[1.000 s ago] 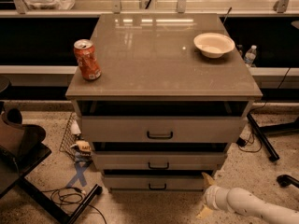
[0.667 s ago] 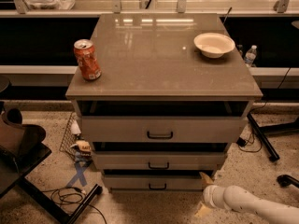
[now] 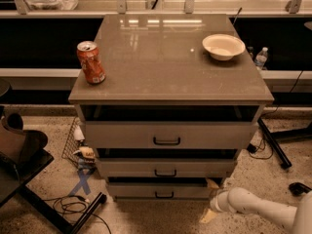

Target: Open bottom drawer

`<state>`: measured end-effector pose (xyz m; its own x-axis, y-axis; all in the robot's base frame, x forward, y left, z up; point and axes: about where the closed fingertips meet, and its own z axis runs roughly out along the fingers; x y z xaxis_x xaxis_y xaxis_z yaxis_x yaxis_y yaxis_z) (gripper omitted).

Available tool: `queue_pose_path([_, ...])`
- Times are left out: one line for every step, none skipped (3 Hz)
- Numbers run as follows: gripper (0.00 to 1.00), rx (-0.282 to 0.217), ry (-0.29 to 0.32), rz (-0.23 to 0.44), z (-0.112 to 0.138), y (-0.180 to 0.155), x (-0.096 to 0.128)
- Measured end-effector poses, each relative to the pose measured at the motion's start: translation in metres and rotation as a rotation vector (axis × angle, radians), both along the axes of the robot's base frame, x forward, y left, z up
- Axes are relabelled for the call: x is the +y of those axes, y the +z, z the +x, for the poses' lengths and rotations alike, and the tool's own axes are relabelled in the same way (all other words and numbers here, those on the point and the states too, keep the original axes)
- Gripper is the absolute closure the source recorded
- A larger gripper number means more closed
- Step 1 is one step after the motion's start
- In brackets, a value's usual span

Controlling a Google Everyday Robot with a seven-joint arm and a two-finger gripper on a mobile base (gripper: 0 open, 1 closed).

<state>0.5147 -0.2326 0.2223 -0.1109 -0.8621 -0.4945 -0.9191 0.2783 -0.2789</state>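
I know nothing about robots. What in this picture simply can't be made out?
- Inside of the bottom drawer: camera view, hidden by its own front and the middle drawer above.
- The end effector, low by the cabinet's bottom right corner: whether it touches the cabinet cannot be told.
- The robot arm: cut off by the right and bottom edges.
- The soda can: label too small to read.

The pincer (image 3: pixel 213 202), low beside the right end of the bottom drawer (image 3: pixel 161 191), is mostly hidden behind its own white arm (image 3: pixel 263 209), which the lower right picture corner cuts off. Past the right edge of the surface (image 3: pixel 165 67), a bottle (image 3: pixel 261 57) shows only in part.
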Motion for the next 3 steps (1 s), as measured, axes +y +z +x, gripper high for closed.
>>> queue_pose_path([0.00, 0.029, -0.014, 0.004, 0.010, -0.015, -0.003])
queue_pose_path([0.00, 0.052, -0.015, -0.011, 0.016, -0.026, -0.004])
queue_pose_path([0.00, 0.077, -0.012, -0.022, 0.019, -0.035, -0.003])
